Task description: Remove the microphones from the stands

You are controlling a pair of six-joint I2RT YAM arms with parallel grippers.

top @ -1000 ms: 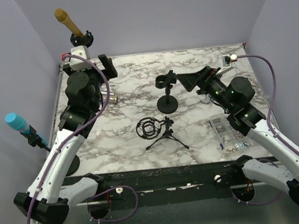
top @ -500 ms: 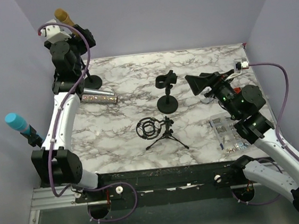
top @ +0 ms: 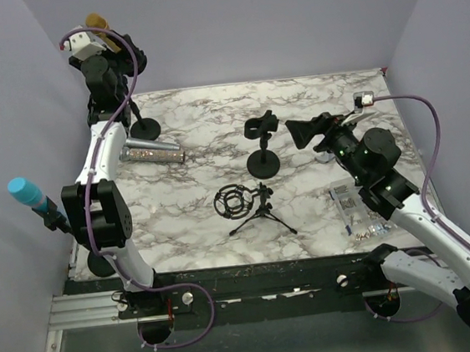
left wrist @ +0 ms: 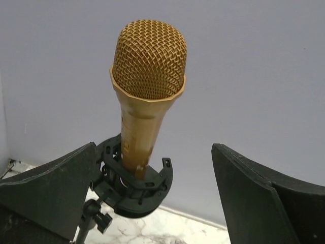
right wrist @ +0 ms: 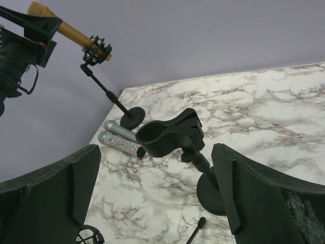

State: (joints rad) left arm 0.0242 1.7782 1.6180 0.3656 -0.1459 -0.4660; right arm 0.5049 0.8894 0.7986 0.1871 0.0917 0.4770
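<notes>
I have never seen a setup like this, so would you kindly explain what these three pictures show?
These are two robot arms bolted at the near edge of a white marble table, each ending in a two-finger gripper. The wide picture looks down from above and behind them; the other two come from wrist cameras, so the dark wedges at their sides are the gripper's own fingers. The left gripper, open, straddles a gold mesh-headed microphone without gripping it; the microphone sits in a black stand at the far left corner. The right gripper, open and empty, faces an empty black clip stand. Also on the table: a silver glitter microphone lying flat, a small black tripod with a ring mount, and a clear packet of small parts.
</notes>
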